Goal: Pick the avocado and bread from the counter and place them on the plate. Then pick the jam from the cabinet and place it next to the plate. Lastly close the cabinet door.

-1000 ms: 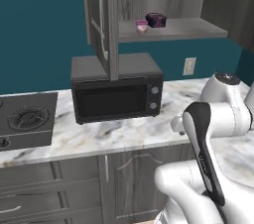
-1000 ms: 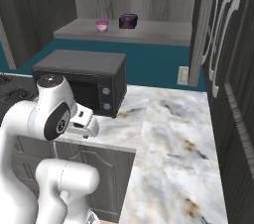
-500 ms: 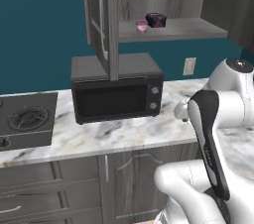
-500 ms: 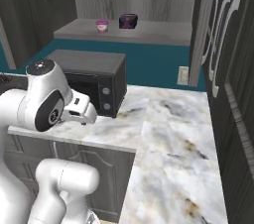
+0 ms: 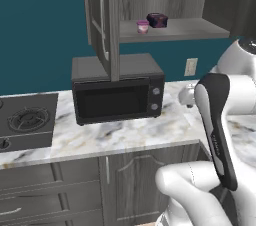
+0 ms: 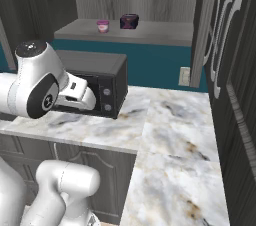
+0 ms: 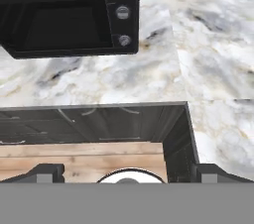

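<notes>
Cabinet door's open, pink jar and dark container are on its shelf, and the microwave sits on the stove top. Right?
Not quite: the microwave sits on the marble counter, beside the stove top, as the left base view shows. The cabinet door is open, with pink jar and dark container on its shelf.

We see our white arm [image 5: 220, 120] folded back on itself, its dark-striped forearm rising from the base at about five o'clock in the left base view and ending in a rounded joint near two o'clock. In the right base view its wrist joint [image 6: 37, 77] sits at nine o'clock. In the hand view our gripper [image 7: 127, 172] looks downward, fingertips [image 7: 45, 172] spread wide at seven and five o'clock with nothing between them.
</notes>
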Tool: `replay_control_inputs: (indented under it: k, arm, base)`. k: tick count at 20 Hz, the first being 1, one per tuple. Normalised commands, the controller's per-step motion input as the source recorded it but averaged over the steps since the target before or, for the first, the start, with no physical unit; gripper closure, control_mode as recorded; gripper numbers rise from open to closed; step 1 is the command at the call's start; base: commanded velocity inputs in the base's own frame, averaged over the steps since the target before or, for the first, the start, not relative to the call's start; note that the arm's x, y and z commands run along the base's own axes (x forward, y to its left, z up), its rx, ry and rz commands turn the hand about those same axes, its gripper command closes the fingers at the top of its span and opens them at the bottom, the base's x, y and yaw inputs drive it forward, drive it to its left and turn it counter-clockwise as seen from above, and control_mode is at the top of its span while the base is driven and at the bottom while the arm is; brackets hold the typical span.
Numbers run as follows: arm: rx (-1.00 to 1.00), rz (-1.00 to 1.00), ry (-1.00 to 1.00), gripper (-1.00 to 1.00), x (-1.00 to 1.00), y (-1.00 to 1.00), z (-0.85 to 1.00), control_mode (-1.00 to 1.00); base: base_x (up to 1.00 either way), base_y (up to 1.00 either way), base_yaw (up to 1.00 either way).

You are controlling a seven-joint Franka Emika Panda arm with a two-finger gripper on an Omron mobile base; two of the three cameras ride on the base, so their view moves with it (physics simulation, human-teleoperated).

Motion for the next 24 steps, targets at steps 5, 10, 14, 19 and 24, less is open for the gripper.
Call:
replay_control_inputs:
  k: [5, 10, 14, 19, 24]
  arm:
    - [-0.02, 0.01, -0.13, -1.0, 0.0, -0.06, 0.5, -1.0]
    - [-0.06, 0.01, -0.14, -1.0, 0.0, 0.0, 0.49, -1.0]
    - [-0.09, 0.0, -0.14, -1.0, 0.0, 0.0, 0.39, -1.0]
    - [-0.03, 0.02, -0.11, -1.0, 0.02, -0.01, 0.37, -1.0]
    - [0.0, 0.08, -0.08, -1.0, 0.12, -0.11, 0.35, -1.0]
  base:
    - [0.0, 0.0, 0.0]
    - [0.0, 0.0, 0.0]
    - [0.0, 0.0, 0.0]
    - [0.0, 0.0, 0.0]
    - [0.0, 0.0, 0.0]
